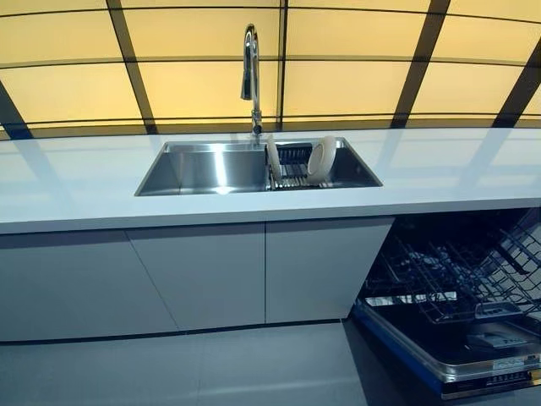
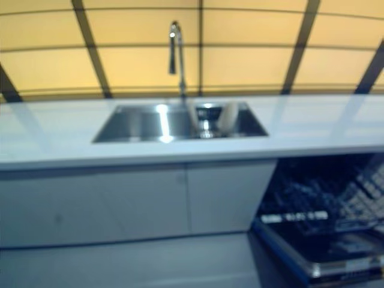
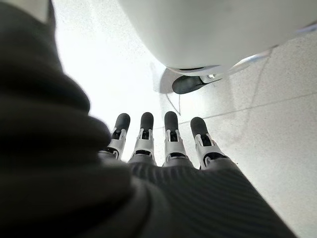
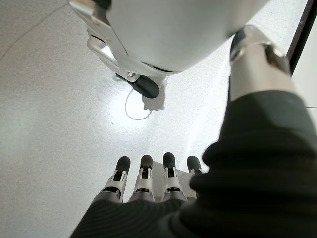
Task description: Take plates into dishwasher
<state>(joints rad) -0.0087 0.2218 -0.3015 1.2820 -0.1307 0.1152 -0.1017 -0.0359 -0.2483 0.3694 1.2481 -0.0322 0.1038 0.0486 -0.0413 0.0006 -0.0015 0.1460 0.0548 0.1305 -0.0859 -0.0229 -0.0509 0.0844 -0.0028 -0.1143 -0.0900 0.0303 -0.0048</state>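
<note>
Two white plates stand on edge in a dark rack point(image 1: 293, 166) in the right part of the steel sink point(image 1: 203, 169): a thin one point(image 1: 274, 159) on the left and a rounder one point(image 1: 321, 159) on the right. The dishwasher point(image 1: 456, 304) stands open at the lower right, its door point(image 1: 461, 355) down and its wire rack point(image 1: 465, 279) pulled out. Neither hand shows in the eye views. My left hand point(image 3: 148, 144) shows in its wrist view, fingers straight, pointing at the floor and holding nothing. My right hand point(image 4: 148, 181) does the same in its wrist view.
A tall steel tap point(image 1: 251, 76) rises behind the sink. A long white counter point(image 1: 76, 182) runs across the view above grey cabinet doors point(image 1: 194, 279). Grey floor point(image 1: 211, 368) lies before the cabinets. The open dishwasher door juts out over the floor at the right.
</note>
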